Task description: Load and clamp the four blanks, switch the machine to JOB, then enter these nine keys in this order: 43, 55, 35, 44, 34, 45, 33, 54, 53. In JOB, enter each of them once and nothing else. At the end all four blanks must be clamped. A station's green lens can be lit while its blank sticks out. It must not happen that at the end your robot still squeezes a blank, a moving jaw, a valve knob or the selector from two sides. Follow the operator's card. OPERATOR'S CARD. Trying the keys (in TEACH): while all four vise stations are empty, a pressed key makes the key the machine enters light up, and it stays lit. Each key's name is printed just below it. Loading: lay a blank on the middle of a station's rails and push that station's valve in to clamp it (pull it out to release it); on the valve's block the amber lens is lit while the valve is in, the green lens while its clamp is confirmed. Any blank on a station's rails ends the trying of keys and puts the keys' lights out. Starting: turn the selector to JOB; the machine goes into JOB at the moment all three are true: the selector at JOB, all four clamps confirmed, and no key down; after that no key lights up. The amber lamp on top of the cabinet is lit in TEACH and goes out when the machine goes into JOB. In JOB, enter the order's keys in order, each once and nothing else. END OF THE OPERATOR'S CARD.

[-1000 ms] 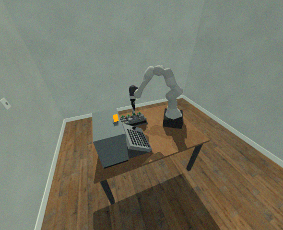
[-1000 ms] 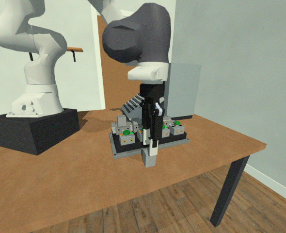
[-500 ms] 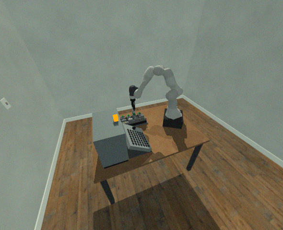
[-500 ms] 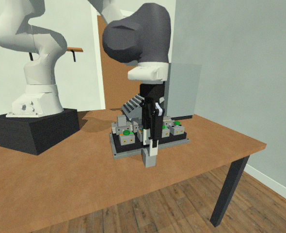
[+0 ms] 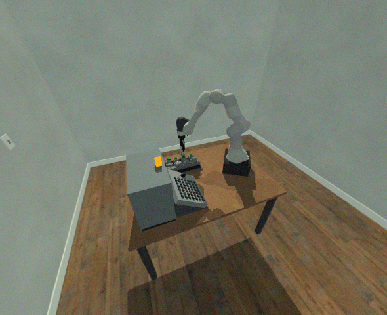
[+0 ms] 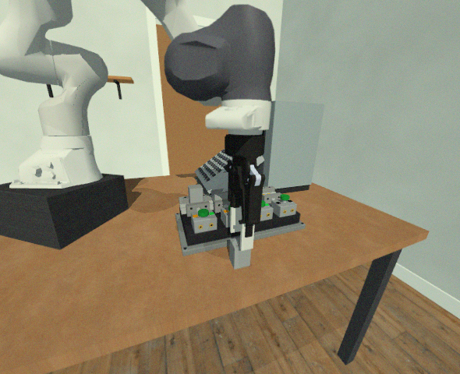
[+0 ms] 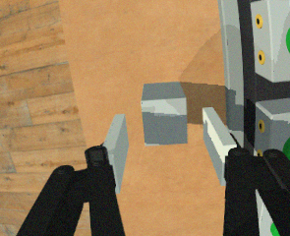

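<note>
A grey blank (image 7: pixel 164 121) stands on the table a little way in front of the vise fixture plate (image 7: pixel 269 92); it also shows in the exterior view (image 6: pixel 240 253). My gripper (image 7: pixel 165 127) points straight down over it, and its fingers straddle the blank with a gap on each side, so it is open and holds nothing. The gripper also shows in the exterior view (image 6: pixel 241 235) and the top view (image 5: pixel 182 149). The fixture plate carries valve blocks with green round knobs (image 6: pixel 202 212). The arm hides the middle stations.
The grey cabinet (image 5: pixel 147 189) stands behind the fixture, and the amber lamp (image 5: pixel 157 161) on its top is lit. The sloped keypad (image 5: pixel 187 191) is on the cabinet's side. The robot base (image 6: pixel 54 209) is on a black block at the left.
</note>
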Action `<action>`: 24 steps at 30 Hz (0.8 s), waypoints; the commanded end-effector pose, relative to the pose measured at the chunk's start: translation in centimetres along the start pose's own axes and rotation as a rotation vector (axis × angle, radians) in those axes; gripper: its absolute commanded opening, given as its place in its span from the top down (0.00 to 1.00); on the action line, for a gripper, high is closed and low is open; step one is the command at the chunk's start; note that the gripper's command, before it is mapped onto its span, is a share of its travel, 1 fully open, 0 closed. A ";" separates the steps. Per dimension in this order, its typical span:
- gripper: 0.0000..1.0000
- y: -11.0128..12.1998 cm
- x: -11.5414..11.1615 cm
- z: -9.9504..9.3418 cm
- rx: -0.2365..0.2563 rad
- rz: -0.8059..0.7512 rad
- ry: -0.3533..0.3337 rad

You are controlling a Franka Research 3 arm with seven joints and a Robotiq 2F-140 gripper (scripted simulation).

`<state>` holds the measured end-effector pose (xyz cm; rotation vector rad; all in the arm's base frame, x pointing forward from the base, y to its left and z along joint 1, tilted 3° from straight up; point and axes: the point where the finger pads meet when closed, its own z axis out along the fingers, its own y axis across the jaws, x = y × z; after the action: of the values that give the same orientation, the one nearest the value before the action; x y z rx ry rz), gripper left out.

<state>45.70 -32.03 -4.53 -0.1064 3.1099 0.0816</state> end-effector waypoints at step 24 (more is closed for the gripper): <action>0.60 0.0 0.0 0.9 0.000 0.008 0.000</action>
<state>45.57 -31.87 -5.37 -0.1050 3.1125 0.0867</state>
